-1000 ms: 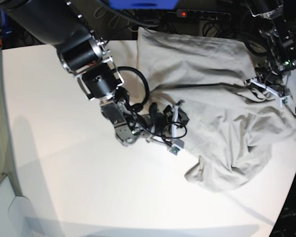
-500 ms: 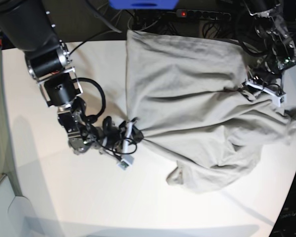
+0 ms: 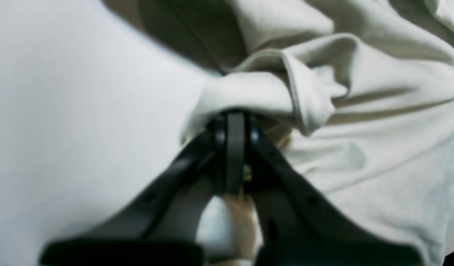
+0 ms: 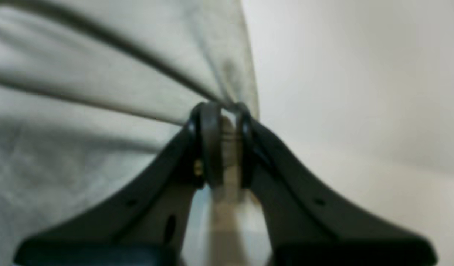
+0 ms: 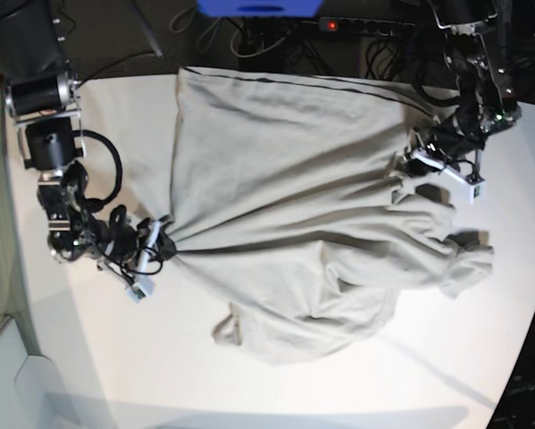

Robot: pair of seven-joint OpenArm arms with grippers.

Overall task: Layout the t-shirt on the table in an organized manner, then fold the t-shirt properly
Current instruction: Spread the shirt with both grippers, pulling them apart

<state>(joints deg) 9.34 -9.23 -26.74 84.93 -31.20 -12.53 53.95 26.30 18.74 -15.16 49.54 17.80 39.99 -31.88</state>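
The grey-beige t-shirt is stretched across the white table between my two grippers, wrinkled and bunched at its near side. My right gripper, at the left of the base view, is shut on a gathered edge of the t-shirt; its jaws pinch the cloth. At the right of the base view my left gripper is shut on a folded hem of the t-shirt, with the cloth bulging over its closed tips.
A power strip and cables lie behind the table's far edge. A blue object sits at the top centre. Bare tabletop shows at the front and at the left behind my right arm.
My right gripper has pulled its edge of the t-shirt further left across the table, spreading the cloth wider. My left gripper has shifted a little left with its hem.
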